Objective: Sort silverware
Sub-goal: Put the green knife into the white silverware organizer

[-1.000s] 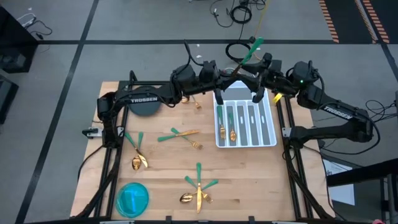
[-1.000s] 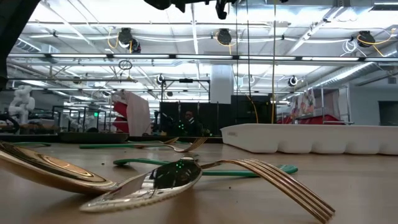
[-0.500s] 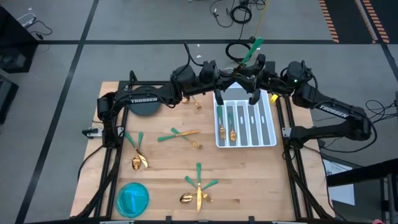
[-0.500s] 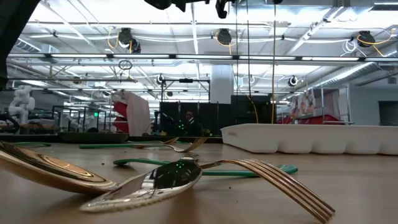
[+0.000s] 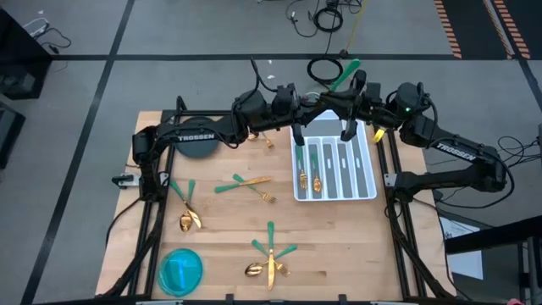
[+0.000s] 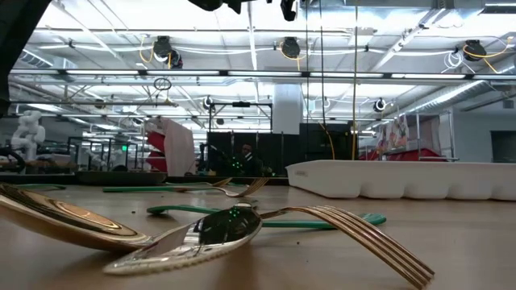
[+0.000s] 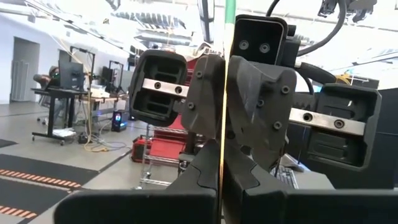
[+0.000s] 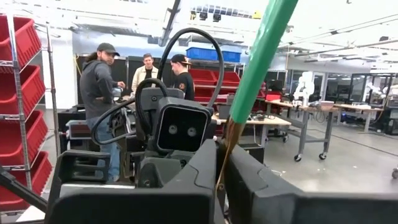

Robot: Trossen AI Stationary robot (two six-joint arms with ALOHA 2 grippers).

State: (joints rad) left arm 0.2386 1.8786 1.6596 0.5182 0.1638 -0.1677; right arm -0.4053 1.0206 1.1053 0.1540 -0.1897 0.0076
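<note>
One piece of silverware point(image 5: 343, 74), with a slim green handle and a thin gold stem, hangs in the air over the far end of the white tray point(image 5: 373, 182). Both grippers are shut on it. My left gripper point(image 5: 312, 103) comes from the table's left and my right gripper point(image 5: 337, 95) from the right, so they face each other. Its head is hidden between them. Other silverware lies in the tray's slots point(image 5: 316, 169). More lies loose on the wood, one group at mid-table point(image 5: 246, 184), one at the left point(image 5: 186, 210) and one near the front point(image 5: 269, 254). My left gripper pinches the thin gold part point(image 7: 221, 186) between its two fingers, seen edge-on; how far along the piece it sits is hidden by the fingers. My right gripper pinches the gold stem point(image 8: 222, 163) just below the green handle point(image 8: 258, 59), level from the table's right. The piece is clear of the tray, with its handle slanting upward.
A dark round plate point(image 5: 196, 146) sits at the far left of the table and a blue bowl point(image 5: 180, 269) at the near left corner. In the low view a spoon and a fork point(image 6: 242, 229) lie close by, with the tray point(image 6: 403, 179) behind. People stand in the room beyond.
My right gripper has shut on the piece's stem, which my left gripper keeps holding. The green handle's tip has shifted slightly toward the table's right. Nothing on the table has moved.
</note>
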